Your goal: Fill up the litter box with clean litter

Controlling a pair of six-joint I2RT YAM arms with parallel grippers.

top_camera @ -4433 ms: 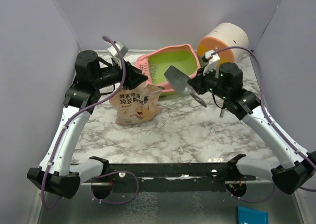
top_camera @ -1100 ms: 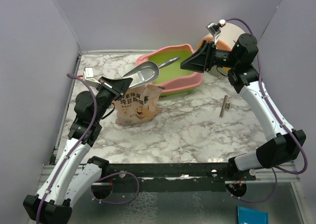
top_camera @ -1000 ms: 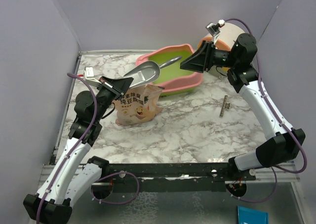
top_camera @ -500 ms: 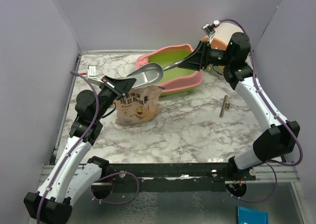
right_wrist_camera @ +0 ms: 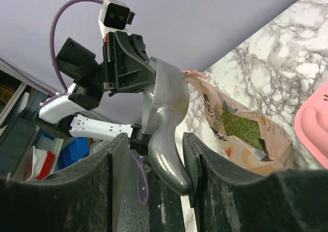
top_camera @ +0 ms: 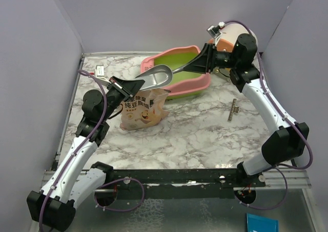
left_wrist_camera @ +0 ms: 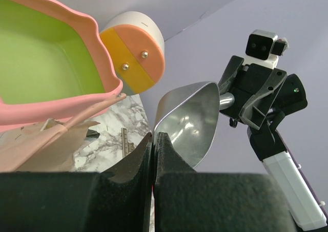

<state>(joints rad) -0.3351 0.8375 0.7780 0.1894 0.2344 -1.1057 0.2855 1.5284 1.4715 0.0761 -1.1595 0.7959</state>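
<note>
One scoop [top_camera: 156,77], newly clamped by the left gripper, is hovering at the pouch's [top_camera: 139,109] twelve o'clock for dipping. Left gripper [top_camera: 134,85] is still closed.

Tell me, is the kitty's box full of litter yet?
Not yet. Done: the pouch is open, clean litter showing inside. In hand: the left gripper holds the empty scoop near the pouch mouth. Still to do: scooping litter into the litter box, whose green inside looks bare.
</note>
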